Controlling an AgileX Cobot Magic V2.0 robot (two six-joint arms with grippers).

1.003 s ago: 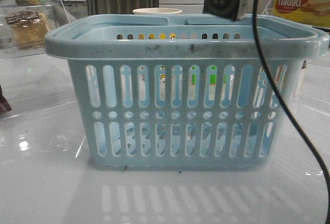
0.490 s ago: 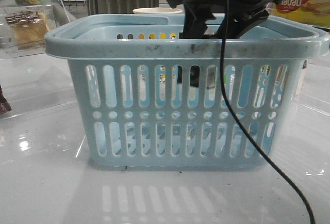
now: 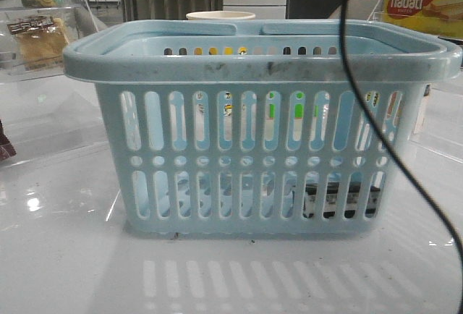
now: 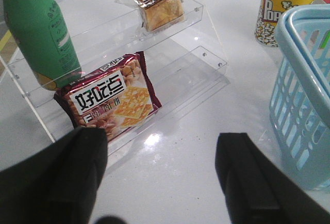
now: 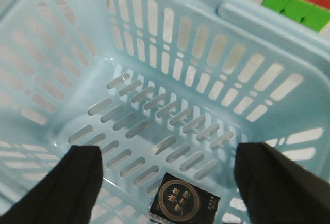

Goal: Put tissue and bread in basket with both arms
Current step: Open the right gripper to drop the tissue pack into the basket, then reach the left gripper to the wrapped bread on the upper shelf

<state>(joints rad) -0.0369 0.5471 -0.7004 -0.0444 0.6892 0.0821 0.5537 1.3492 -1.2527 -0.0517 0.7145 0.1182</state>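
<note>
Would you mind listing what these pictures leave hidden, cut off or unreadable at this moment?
- Tissue: right wrist view's edge cuts it off; in front view the basket wall's slats hide most of it.
- Right gripper: front view's top edge cuts the arm off; fingertips blurred.
- Left gripper: absent from front view.
- Bread: label too small to read in left wrist view.

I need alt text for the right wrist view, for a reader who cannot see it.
Looking down into the pale blue basket, the small black tissue pack with a pale ring marking lies flat on its slotted floor. The two dark fingers of the open right gripper frame the pack from above, not touching it.
</note>
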